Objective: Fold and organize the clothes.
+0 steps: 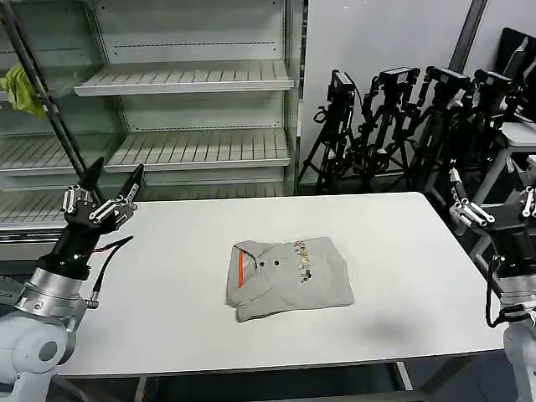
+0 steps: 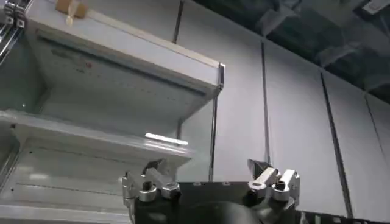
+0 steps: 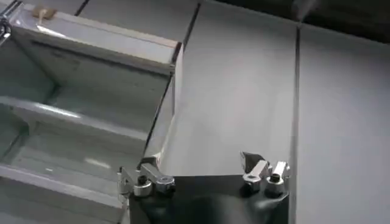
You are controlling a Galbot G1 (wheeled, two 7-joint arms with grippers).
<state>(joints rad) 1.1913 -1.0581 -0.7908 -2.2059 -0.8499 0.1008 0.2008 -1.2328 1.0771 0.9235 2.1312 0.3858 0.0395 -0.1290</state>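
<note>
1. Reading this as the tail end of the fold: the grey T-shirt [image 1: 290,278] already lies as a compact folded rectangle at the middle of the white table [image 1: 419,276], cartoon print up and the orange neck label showing on its left part.
2. Your left gripper [image 1: 110,189] is raised over the table's left far corner, fingers spread wide, holding nothing. In the left wrist view that gripper [image 2: 211,173] points up at the shelving unit [image 2: 116,73] and wall, not at the cloth.
3. Your right gripper [image 1: 494,207] is raised just off the table's right edge. Its fingers look spread in the right wrist view [image 3: 202,168], also empty.
4. Both grippers sit well apart from the shirt, one on each side, shirt roughly midway between them. Neither touches it.
5. My judgement: folding looks done; what's left is tidying or placing. The near edge looks slightly uneven.
6. If you go back in, bring a gripper down from above onto a shirt edge, pinch all layers together, and slide slowly or the stack will unfold.
7. Ignore the yellow-green cloth [image 1: 22,89] on the shelf at left.
</note>
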